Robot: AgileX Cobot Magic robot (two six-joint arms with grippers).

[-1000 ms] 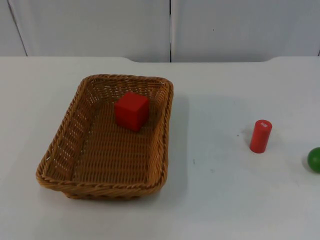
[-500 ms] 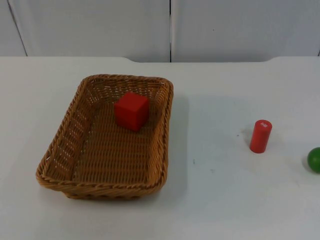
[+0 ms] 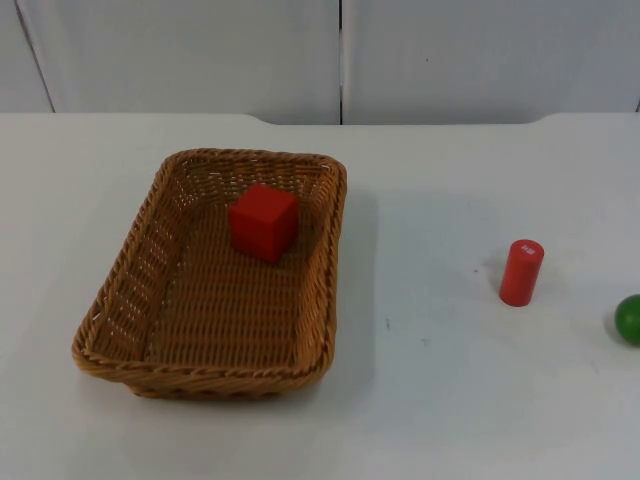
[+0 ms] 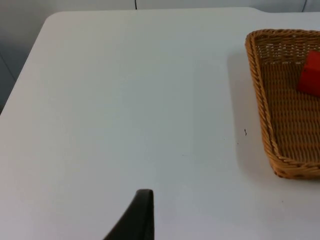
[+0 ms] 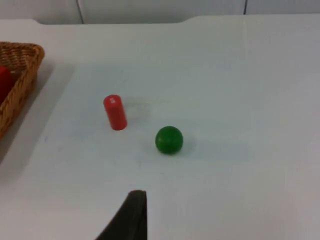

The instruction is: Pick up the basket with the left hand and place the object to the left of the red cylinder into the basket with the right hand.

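Note:
A brown wicker basket (image 3: 200, 375) rests on the white table, left of centre. Inside it, near the far end, sits a red cube (image 3: 263, 222). The red cylinder (image 3: 521, 272) stands upright at the right, well apart from the basket. My left gripper (image 4: 142, 200) is over bare table beyond the basket's (image 4: 260, 100) left side, with the cube (image 4: 311, 74) seen past the rim. My right gripper (image 5: 134, 200) is over the table short of the cylinder (image 5: 115, 112), and the basket (image 5: 25, 70) lies farther off. Neither gripper touches anything.
A green ball (image 3: 629, 319) lies just right of the cylinder, at the top view's right edge; it is also the green ball (image 5: 169, 139) beside the cylinder in the right wrist view. The grey partition wall (image 3: 340, 60) closes the far side of the table.

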